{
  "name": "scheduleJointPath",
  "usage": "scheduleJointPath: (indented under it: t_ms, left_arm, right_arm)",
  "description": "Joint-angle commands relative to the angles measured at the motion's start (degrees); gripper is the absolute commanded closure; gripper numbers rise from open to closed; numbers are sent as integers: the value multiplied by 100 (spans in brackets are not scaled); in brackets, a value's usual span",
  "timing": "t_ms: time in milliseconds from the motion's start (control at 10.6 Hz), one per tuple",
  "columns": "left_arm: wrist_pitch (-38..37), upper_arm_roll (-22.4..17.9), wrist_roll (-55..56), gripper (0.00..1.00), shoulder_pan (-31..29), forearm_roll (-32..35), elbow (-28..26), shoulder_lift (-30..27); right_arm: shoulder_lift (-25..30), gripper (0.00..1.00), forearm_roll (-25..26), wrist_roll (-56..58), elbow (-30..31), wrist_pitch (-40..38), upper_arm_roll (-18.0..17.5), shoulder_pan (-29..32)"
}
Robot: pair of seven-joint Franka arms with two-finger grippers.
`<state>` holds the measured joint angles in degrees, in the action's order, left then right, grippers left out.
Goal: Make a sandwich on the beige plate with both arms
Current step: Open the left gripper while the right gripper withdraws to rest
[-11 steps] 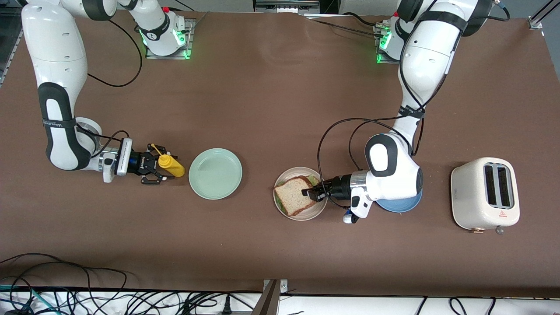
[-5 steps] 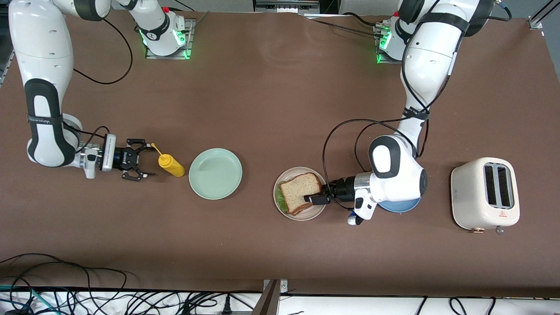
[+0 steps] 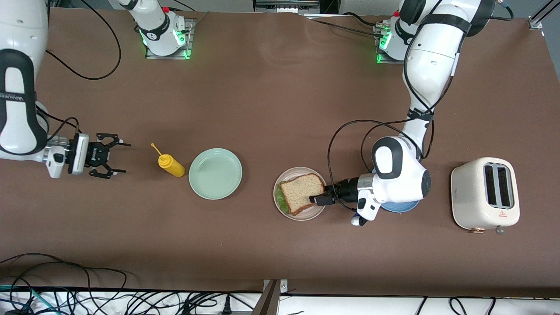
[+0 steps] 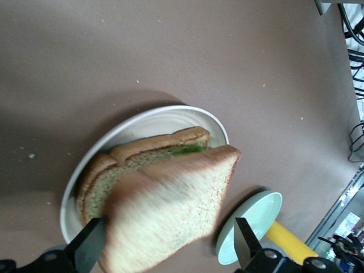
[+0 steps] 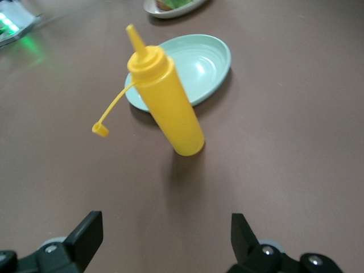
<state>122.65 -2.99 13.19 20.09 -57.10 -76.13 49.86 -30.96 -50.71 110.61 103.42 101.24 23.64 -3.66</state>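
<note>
Brown tabletop — wholemeal bread-and-lettuce sandwich on round beige plate; left gripper beside plate, fingers apart; right gripper well apart from it, spread wide.

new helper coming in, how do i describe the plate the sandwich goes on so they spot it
Start at the white two-slot toaster, then move along the table past the blue plate. Next comes the round pale beige plate, the only one holding the brown-bread lettuce sandwich.
</note>
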Motion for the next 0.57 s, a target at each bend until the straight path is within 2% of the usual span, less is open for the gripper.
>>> scheduleJointPath:
  t_ms: [0,283,471]
  left_arm:
    - [-84,0,8,0,-93,217,-25,-81]
    - [-311,-122,8,0,-181,243,-8,-143]
    - [-583,-167,43,0,-198,969,36,-231]
  right_arm:
    - [633,0,875,-1702,100,281,-263,41]
    - [1258,0,2526,-4040,91,352,-746,111]
    - [1435,0,3074,-5158,73,326,-940,207]
